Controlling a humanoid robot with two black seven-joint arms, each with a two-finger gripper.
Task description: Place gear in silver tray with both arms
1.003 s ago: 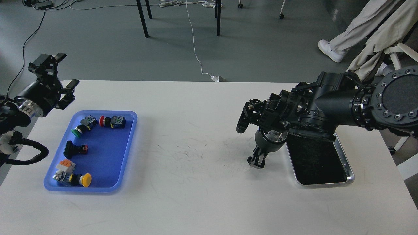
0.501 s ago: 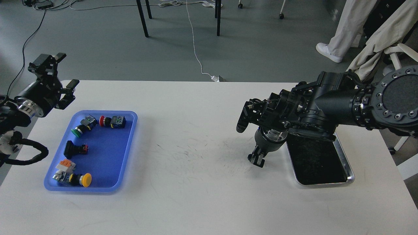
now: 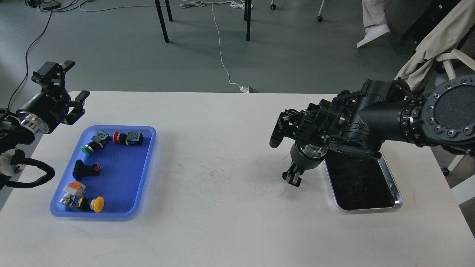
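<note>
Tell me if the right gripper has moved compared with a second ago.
Yes. The right gripper has drifted slightly away from the near edge of the table, measured against the silver tray beside it, which stayed put.

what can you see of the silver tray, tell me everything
The silver tray is a rectangular, shiny metal tray with rounded corners and a low raised rim around a dark, speckled, reflective bottom. It lies flat on the white table at the right side, its long side running away from the camera. Nothing shows inside the visible part. Its far end is hidden behind the right arm, so contact there cannot be judged. The right gripper hangs just left of it, apart from the rim.
</note>
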